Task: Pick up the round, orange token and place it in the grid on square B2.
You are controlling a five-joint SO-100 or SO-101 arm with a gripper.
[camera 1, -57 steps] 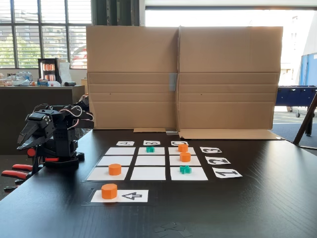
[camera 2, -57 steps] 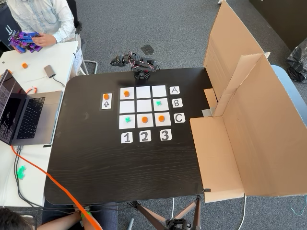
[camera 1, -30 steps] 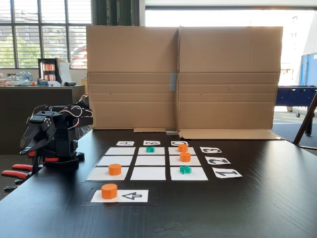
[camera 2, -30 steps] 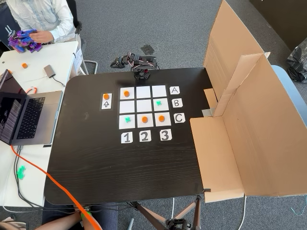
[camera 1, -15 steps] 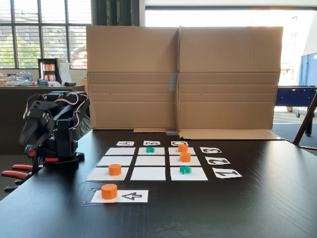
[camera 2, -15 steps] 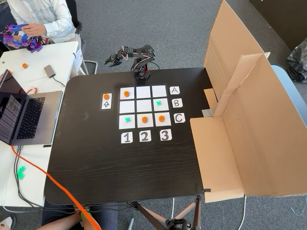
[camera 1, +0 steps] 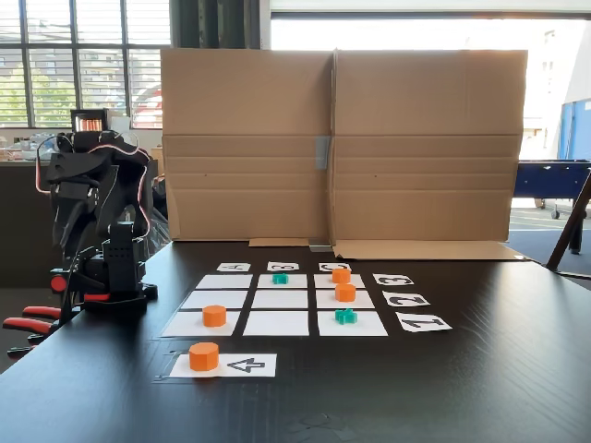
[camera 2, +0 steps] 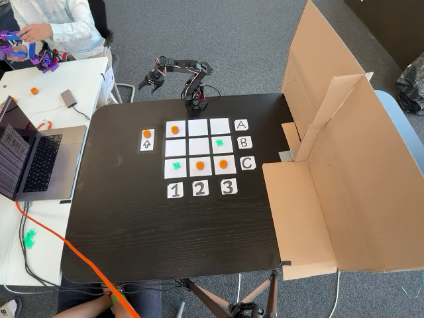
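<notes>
round, orange token (camera 1: 204, 356) on arrow card (camera 1: 224, 365), square b2 (camera 1: 280, 299) bare

table (camera 1: 480, 388): dark woodgrain, sheen | grid (camera 1: 277, 299): matt paper | screen (camera 1: 425, 138): cardboard

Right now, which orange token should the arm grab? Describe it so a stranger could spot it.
On the black table, find the three-by-three grid of white cells. Beside its number-1 column lies a separate white arrow card. The round, orange token sits on that card; the other orange tokens sit inside grid cells.
</notes>
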